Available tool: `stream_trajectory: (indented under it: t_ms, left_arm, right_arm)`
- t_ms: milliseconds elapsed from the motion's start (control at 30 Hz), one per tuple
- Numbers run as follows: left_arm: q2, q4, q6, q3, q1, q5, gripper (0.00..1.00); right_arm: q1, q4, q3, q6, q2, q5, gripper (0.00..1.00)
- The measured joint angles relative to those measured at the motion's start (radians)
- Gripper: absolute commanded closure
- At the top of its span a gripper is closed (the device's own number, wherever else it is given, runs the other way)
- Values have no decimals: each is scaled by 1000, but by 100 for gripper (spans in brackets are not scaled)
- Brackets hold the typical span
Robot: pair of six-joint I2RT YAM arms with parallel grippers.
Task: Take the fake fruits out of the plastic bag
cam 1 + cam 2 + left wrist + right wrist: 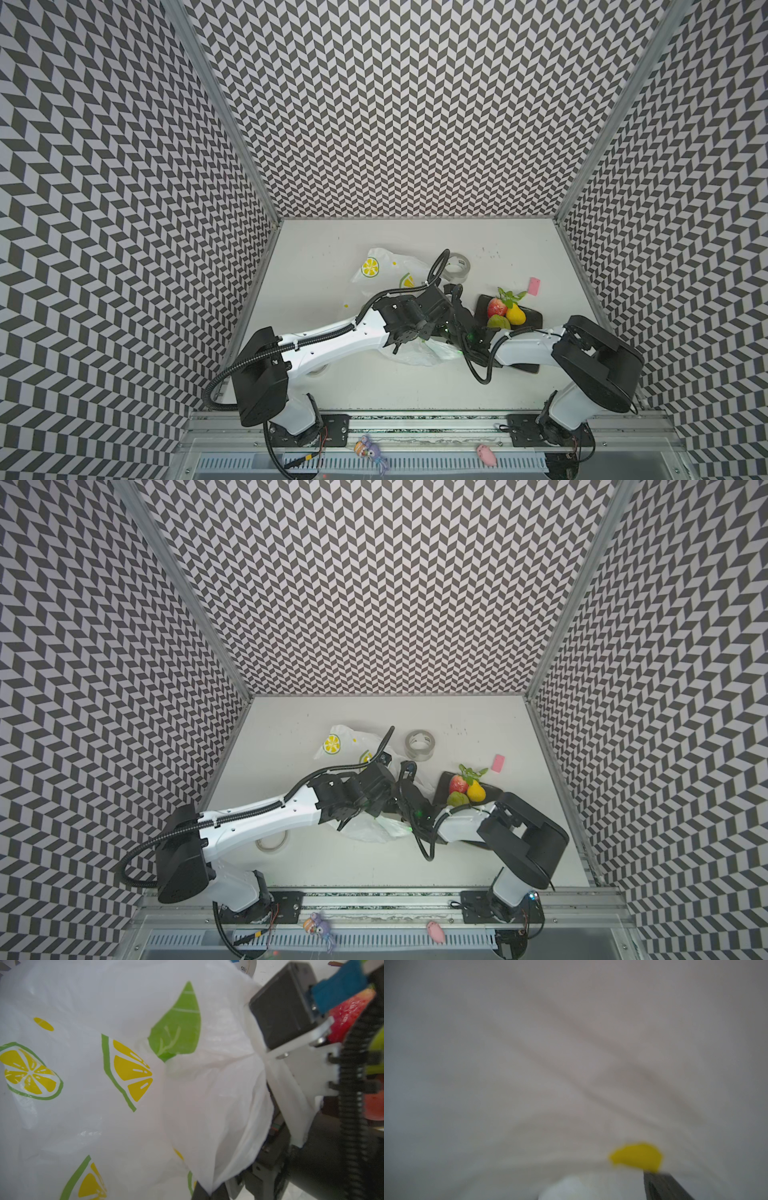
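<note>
The white plastic bag (386, 270) with lemon prints lies mid-table in both top views. My left gripper (209, 1193) is shut on a pulled-up fold of the bag (124, 1022). A red strawberry (497, 308), a yellow pear (516, 314) and a green fruit (498, 322) sit outside the bag on a dark plate (534, 318). My right gripper (577, 1180) is inside the bag. Blurred white plastic fills its view, and one finger (662, 1186) stands far off to the side, so it is open. I cannot tell what the blurred yellow patch (636, 1156) is.
A clear tape roll (419, 745) stands behind the bag and another tape roll (272, 841) lies under the left arm. A pink block (534, 286) lies beyond the plate. Two small toy figures (372, 451) (486, 455) sit on the front rail. Patterned walls enclose three sides.
</note>
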Motion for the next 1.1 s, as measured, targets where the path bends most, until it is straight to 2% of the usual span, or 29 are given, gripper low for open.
stream_trajectory:
  t_ms: [267, 367, 533, 633, 767, 1100]
  left_arm:
    - [-18, 10, 22, -29, 21, 28, 100]
    - [-34, 26, 30, -39, 25, 57, 100]
    - [-92, 57, 40, -69, 36, 95, 100]
    - [-134, 67, 46, -100, 46, 111, 100]
    - [-177, 76, 58, -152, 50, 120, 100]
    - [-230, 129, 137, -294, 50, 121, 100]
  right_arm:
    - [-12, 12, 92, -22, 122, -5, 22]
    - [-15, -6, 140, -23, 174, 5, 28]
    - [-13, -73, 182, -19, 201, 46, 45]
    - [-13, -98, 188, -19, 201, 75, 54]
    - [-13, -124, 181, -27, 198, 96, 60]
    - [-13, -142, 14, -74, 0, 54, 64]
